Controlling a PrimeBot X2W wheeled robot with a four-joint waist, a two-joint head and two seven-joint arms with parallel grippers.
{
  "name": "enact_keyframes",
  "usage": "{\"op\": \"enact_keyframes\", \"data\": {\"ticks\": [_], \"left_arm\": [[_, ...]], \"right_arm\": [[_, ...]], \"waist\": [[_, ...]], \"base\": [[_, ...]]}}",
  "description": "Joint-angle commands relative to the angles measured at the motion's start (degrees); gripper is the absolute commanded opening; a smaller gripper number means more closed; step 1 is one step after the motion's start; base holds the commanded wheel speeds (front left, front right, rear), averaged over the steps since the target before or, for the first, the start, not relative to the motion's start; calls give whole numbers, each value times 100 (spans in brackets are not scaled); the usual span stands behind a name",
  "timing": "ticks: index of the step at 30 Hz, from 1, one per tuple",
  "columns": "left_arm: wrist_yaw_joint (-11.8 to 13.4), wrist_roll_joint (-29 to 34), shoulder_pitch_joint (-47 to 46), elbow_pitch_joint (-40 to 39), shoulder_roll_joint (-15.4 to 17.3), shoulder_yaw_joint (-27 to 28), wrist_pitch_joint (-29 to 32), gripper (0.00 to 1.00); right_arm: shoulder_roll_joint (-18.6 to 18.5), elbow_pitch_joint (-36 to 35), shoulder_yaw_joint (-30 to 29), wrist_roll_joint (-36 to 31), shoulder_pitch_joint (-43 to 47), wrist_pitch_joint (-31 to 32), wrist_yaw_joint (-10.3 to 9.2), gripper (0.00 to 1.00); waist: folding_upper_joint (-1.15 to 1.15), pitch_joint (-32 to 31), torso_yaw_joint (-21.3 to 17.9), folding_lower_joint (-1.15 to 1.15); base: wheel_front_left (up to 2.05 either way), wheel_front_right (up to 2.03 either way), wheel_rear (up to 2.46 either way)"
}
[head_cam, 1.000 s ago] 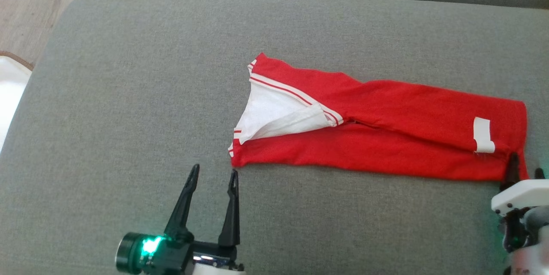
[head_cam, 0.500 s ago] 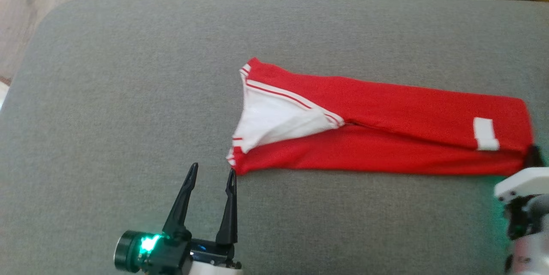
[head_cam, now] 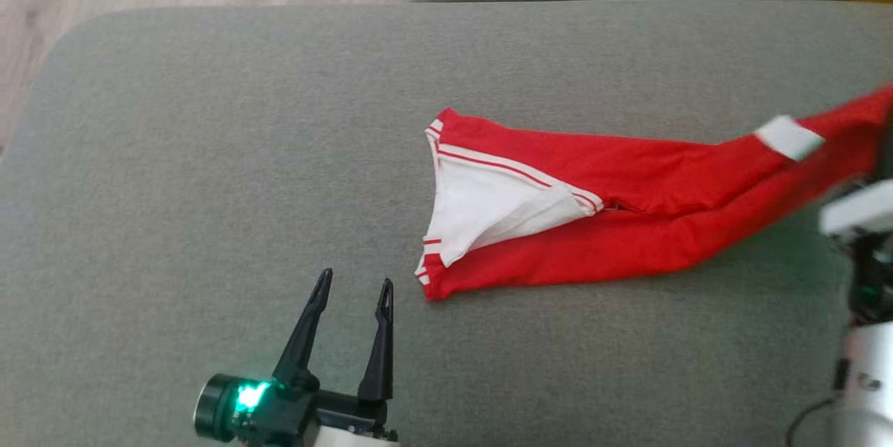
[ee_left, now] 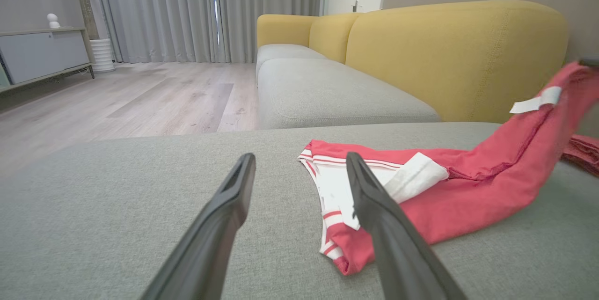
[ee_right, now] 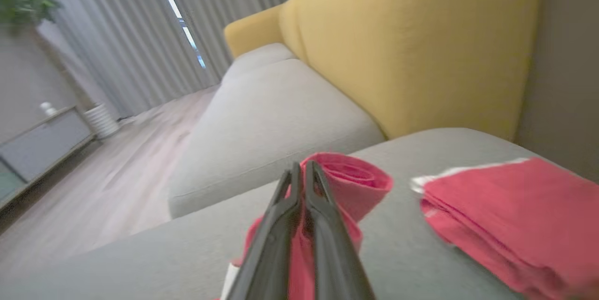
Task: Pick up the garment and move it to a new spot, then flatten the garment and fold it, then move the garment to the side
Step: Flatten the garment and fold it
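Holding one end of the garment clear of the grey cushion, the right gripper has its fingers pinched together on a rolled bunch of red fabric, so clamped, judging by the right wrist view. Garment is a long red strip, with its long axis running crosswise from the left gripper toward the right one. Its white-trimmed end lies flat on the cushion; the end with the white label slopes up off the surface to the right gripper. Left gripper hovers low over bare cushion, fingers apart, holding nothing. Key relation: the nearest corner of the white-trimmed end sits just ahead of the left gripper and a little to its right-finger side, near but apparently not touching. In the left wrist view the right finger overlaps that corner, so the gap cannot be resolved. Left arm is plainly the nearer to this free end. Judgement: next move is likely a swing by the right gripper to fold the held end over onto the white-trimmed end. A second red cloth lies beside the right gripper, apart from the held piece
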Motion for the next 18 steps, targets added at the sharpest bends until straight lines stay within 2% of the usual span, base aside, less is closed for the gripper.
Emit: {"op": "enact_keyframes", "data": {"ticks": [1, 9, 18], "left_arm": [[-32, 70, -138, -125, -23, 203, -54, 100], [-149, 121, -194, -8, -142, 200, -54, 100], [-294, 180, -207, 80, -321, 235, -54, 100]], "right_arm": [[-9, -393, 614, 232, -148, 69, 37, 0], [-5, -649, 2552, 846, -109, 160, 37, 0], [-4, 33, 3956, 1079, -169, -82, 37, 0]], "waist": [[0, 7, 113, 0], [0, 53, 617, 0], [0, 159, 1063, 0]], "base": [[0, 0, 0], [0, 0, 0], [0, 0, 0]]}}
